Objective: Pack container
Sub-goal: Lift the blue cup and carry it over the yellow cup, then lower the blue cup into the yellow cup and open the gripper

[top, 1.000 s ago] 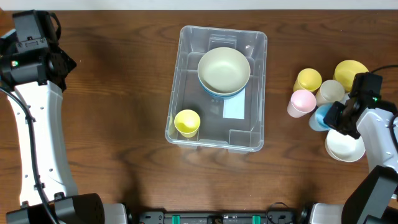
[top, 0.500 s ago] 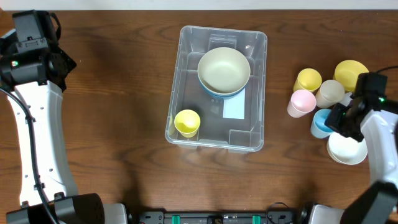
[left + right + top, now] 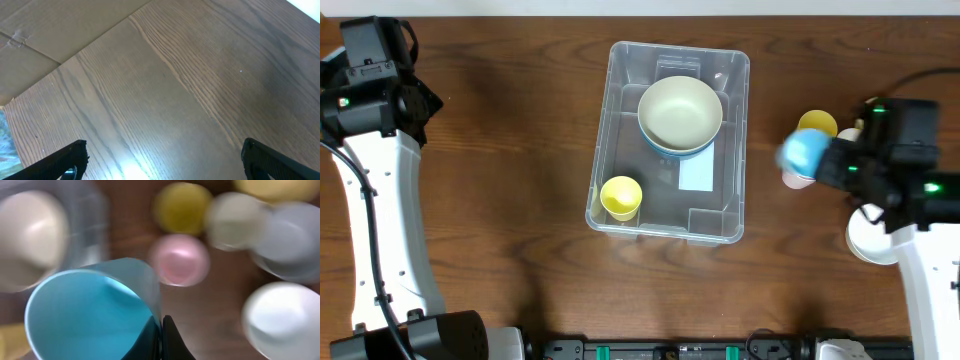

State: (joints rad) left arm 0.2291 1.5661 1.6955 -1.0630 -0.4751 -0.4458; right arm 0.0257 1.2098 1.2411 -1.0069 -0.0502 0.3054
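container (image 3: 730, 170) sits mid-desk (image 3: 500, 200), long side running far to near. inside it: cream bowl (image 3: 680, 110) at the far end, yellow cup (image 3: 620, 197) in the near left corner. right claw (image 3: 161, 330) pinches the wall of a blue cup (image 3: 805, 152), held up just right of the container, motion-blurred. left claw (image 3: 165, 162) fingers wide apart, over wood grain at far left.

The tool (image 3: 161, 332) pinches the blue cup (image 3: 85, 315) by its rim, a blurred pink cup (image 3: 180, 259) beyond it.
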